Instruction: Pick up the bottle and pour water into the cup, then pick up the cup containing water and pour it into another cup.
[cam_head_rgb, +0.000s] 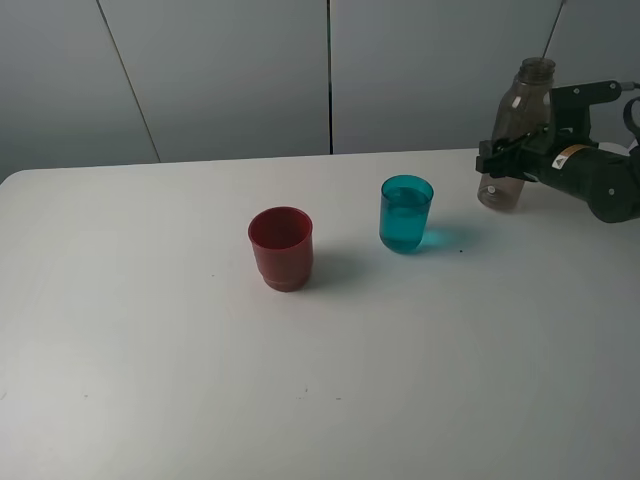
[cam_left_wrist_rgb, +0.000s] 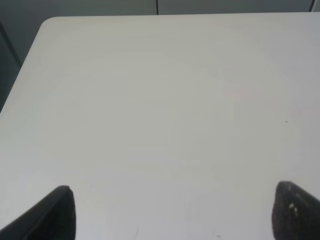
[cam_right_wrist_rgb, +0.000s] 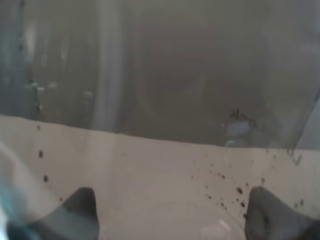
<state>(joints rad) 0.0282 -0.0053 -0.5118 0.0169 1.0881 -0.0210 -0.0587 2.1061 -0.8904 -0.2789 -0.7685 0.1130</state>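
At the far right of the table stands the smoky grey-brown bottle (cam_head_rgb: 515, 120), upright, with my right gripper (cam_head_rgb: 505, 158) shut on its lower body. Whether its base touches the table I cannot tell. In the right wrist view the bottle (cam_right_wrist_rgb: 165, 75) fills the picture between the right gripper's (cam_right_wrist_rgb: 170, 215) fingers. The teal cup (cam_head_rgb: 406, 213) stands left of the bottle with water in it. Further left and nearer is the dark red cup (cam_head_rgb: 281, 247), upright. The left gripper (cam_left_wrist_rgb: 175, 215) hangs open over bare table, with nothing between its fingers.
The white table (cam_head_rgb: 150, 350) stretches wide to the left and front of the cups. A grey panelled wall (cam_head_rgb: 230, 70) runs behind its far edge. Small dark specks and droplets (cam_right_wrist_rgb: 225, 182) lie on the side of the bottle.
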